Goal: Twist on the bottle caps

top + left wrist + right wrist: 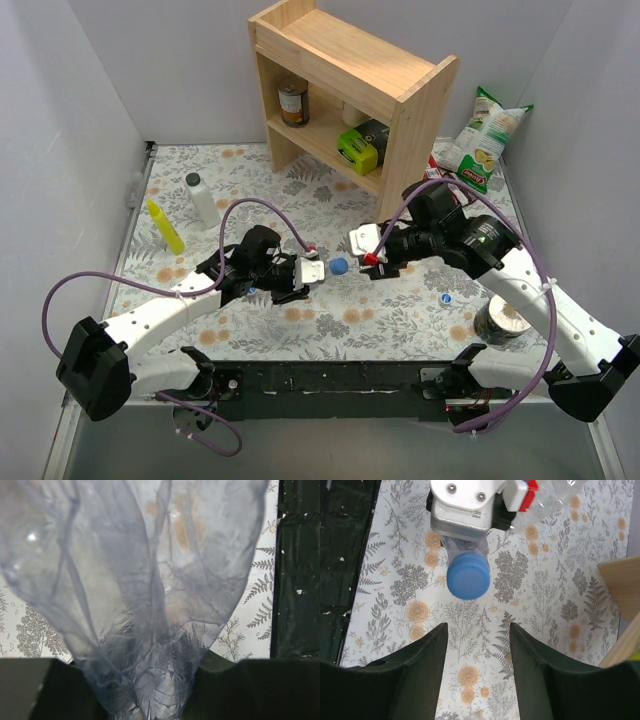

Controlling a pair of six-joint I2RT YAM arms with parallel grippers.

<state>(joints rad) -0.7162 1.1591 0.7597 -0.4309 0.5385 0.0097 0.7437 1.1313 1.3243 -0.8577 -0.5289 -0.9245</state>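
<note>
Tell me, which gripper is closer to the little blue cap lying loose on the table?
Right. The right gripper hovers a little to the left of the loose cap in the top view; the left gripper, holding a bottle, is farther left.

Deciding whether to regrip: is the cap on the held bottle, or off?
On: the blue cap sits over the neck of the bottle in the left gripper; right gripper open, clear of it. Tightness: cannot tell.

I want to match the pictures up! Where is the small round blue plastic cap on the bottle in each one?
Top external: small round blue plastic cap, near the middle.
Left wrist: not in it; clear crumpled plastic bottle fills it.
Right wrist: upper middle.
Shared landmark: flowery table cover.
</note>
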